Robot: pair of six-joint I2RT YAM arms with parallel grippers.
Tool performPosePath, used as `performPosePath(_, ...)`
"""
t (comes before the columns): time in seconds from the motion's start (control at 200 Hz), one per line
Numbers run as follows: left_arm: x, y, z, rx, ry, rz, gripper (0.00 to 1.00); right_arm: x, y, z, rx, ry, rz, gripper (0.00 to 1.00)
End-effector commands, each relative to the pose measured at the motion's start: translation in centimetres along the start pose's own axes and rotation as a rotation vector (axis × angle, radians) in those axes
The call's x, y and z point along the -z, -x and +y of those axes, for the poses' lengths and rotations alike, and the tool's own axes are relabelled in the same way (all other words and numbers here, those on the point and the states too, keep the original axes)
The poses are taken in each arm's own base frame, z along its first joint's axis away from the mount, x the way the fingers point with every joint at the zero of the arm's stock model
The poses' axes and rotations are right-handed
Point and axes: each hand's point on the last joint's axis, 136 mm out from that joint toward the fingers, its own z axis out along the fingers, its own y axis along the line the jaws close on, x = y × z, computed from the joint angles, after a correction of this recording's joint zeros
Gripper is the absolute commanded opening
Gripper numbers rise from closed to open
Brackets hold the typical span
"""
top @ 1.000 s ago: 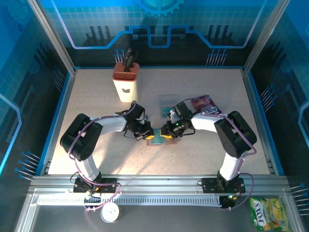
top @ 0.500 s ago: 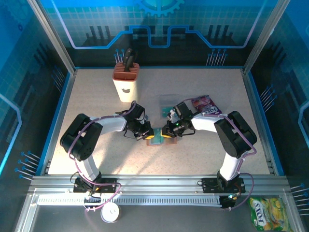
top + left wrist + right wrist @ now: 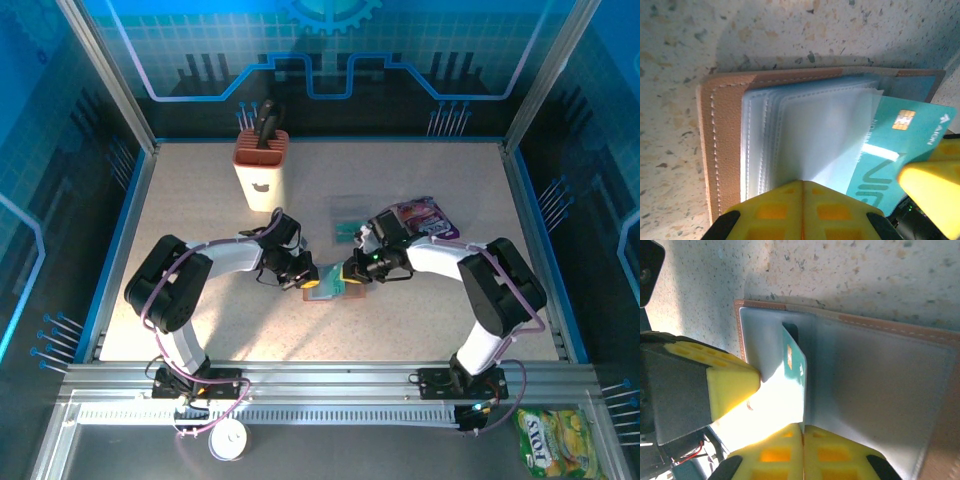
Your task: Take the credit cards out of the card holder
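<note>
Speckled table (image 3: 430, 320) inside a blue-panelled enclosure (image 3: 100, 60).
We see the open card holder (image 3: 725, 140) flat at mid-table, left gripper (image 3: 802, 200) closed on its clear sleeves, right gripper (image 3: 802, 440) clamped on a partly drawn teal credit card (image 3: 900, 145).

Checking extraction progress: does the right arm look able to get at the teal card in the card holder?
Likely yes: the teal card sticks out of the card holder, the right gripper seems shut on its edge, and the left gripper holds the opposite side.
</note>
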Motion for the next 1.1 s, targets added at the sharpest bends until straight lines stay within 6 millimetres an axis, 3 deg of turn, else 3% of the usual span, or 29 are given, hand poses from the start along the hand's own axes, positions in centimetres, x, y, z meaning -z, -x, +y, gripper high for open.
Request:
performPosePath(0.0, 0.0, -0.1, 0.9, -0.004, 0.057, 0.004, 0.08, 1.2, -0.7, -0.9, 0.01, -0.047, 0.002, 0.08)
performPosePath(0.23, 0.1, 0.3, 0.2, -0.013, 0.043, -0.002, 0.08, 2.3, -0.7, -0.4, 0.038, -0.066, -0.002, 0.06)
performPosePath(0.25, 0.2, 0.4, 0.1, -0.014, 0.038, -0.003, 0.08, 2.7, 0.1, 0.5, 0.058, -0.056, -0.02, 0.06)
performPosePath(0.505, 0.6, 0.4, -0.9, -0.028, 0.003, -0.004, 0.1, 4.0, 0.7, 1.4, 0.172, -0.086, -0.029, 0.01)
performPosePath(0.73, 1.5, 0.5, -1.4, -0.055, -0.002, -0.029, 0.12, 6.0, 1.6, 3.5, 0.508, -0.144, -0.029, 0.01)
performPosePath(0.94, 2.6, 1.0, -2.0, -0.09, -0.006, -0.083, 0.13, 6.5, 1.5, 5.1, 0.887, -0.148, 0.061, 0.02)
performPosePath(1.096, 3.5, 1.2, -1.7, -0.111, 0.024, -0.116, 0.13, 6.7, 2.5, 4.6, 1.116, -0.244, 0.12, 0.0)
